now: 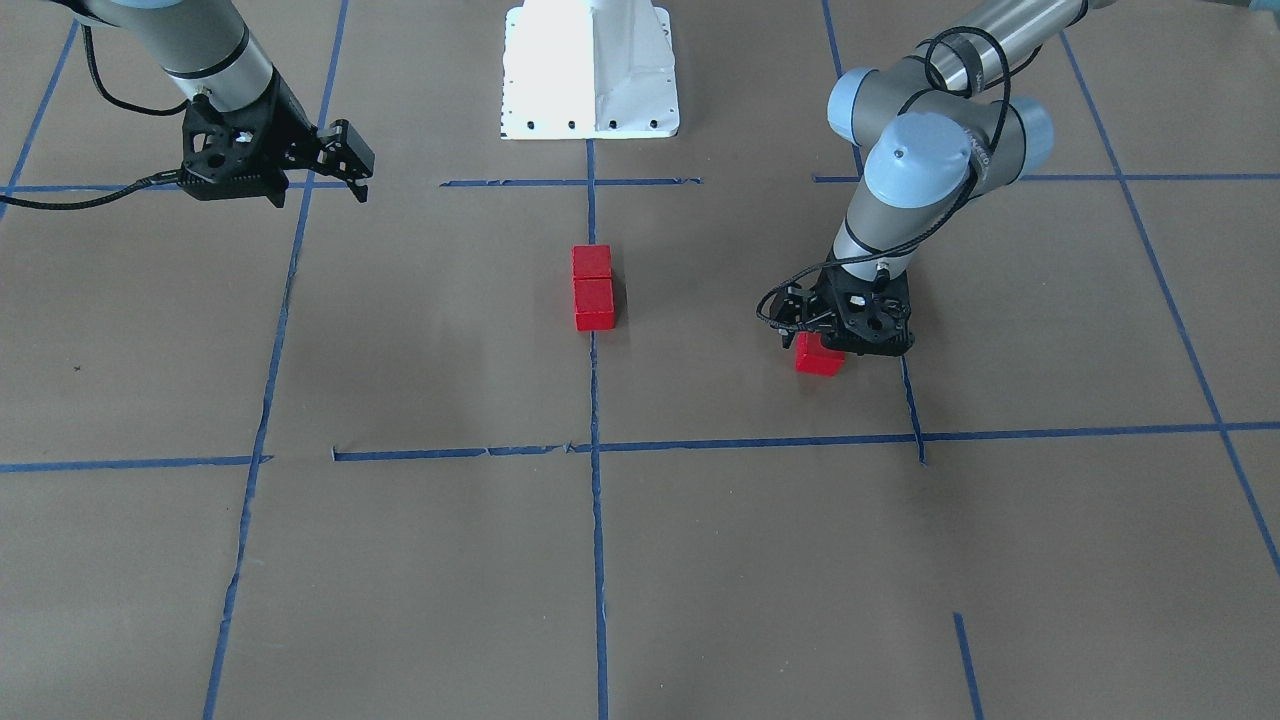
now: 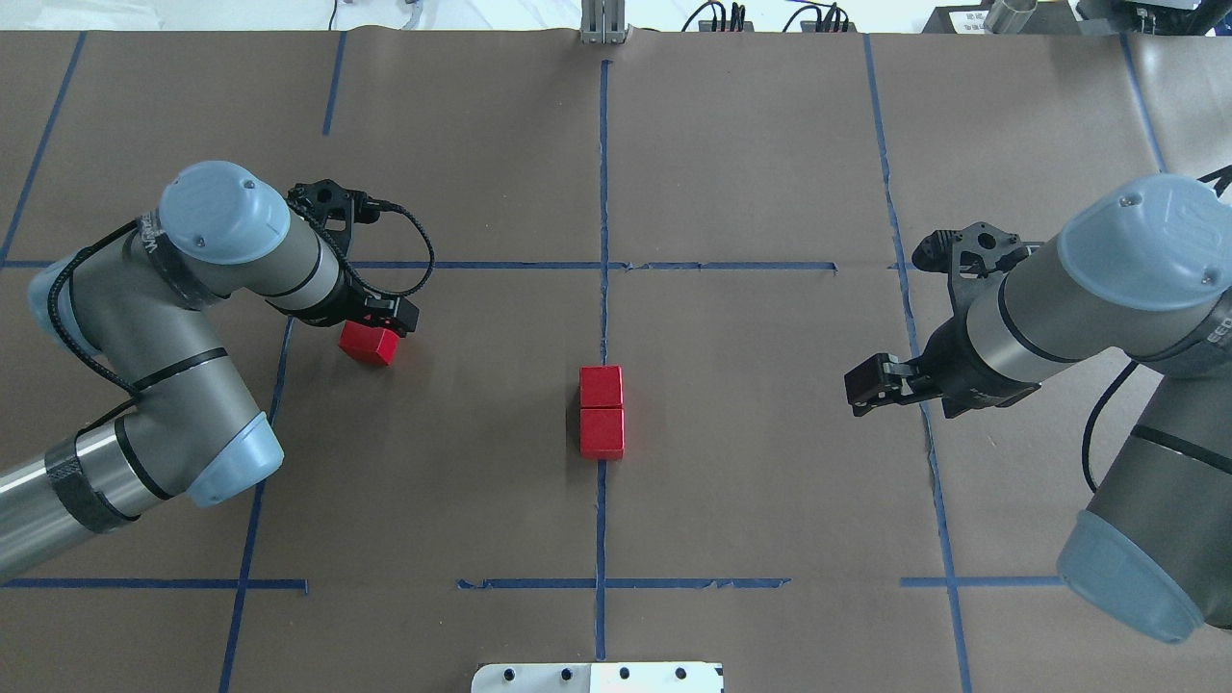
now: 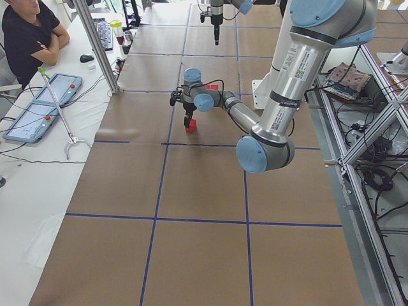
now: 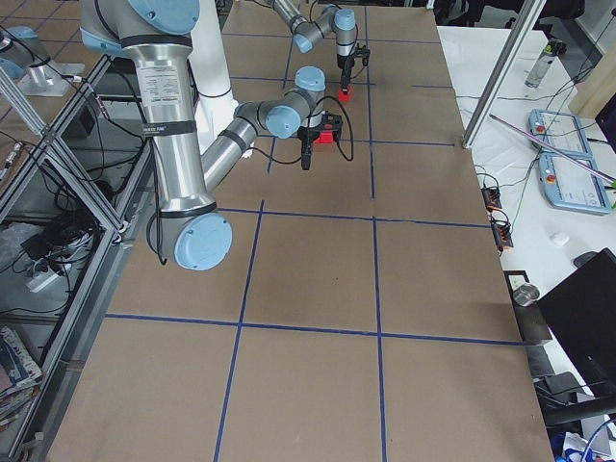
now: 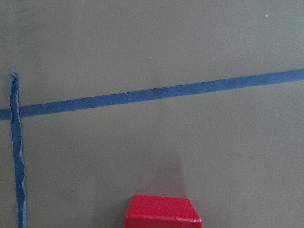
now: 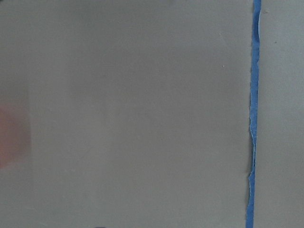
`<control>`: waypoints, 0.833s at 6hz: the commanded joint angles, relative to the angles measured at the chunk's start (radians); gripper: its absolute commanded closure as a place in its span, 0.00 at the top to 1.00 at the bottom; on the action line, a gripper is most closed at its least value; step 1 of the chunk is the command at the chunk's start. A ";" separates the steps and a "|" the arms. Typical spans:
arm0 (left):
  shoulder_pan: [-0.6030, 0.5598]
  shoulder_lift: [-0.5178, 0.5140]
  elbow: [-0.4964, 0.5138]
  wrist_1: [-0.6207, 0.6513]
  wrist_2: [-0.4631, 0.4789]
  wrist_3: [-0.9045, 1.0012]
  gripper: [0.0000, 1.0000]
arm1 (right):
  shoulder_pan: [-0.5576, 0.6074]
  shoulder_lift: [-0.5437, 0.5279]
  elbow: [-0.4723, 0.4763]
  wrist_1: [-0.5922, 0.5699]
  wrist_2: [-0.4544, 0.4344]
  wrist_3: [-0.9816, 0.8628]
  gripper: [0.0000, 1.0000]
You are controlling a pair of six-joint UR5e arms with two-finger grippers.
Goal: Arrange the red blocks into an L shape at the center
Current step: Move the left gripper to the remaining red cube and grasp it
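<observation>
at center (image 2: 674, 404), two matte red cubes (image 2: 602, 387) touching, brown paper (image 2: 770, 481)

On the tape line (image 2: 603, 164), the first block (image 2: 603, 433) touches the second block (image 2: 602, 387) beyond it. The third block (image 2: 368, 344) lies well left of that line, beneath the left gripper (image 2: 387, 321).
</observation>
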 commanded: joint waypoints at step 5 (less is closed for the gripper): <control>-0.002 -0.029 -0.015 -0.004 -0.020 -0.040 0.00 | 0.000 0.000 0.003 0.000 0.002 0.000 1.00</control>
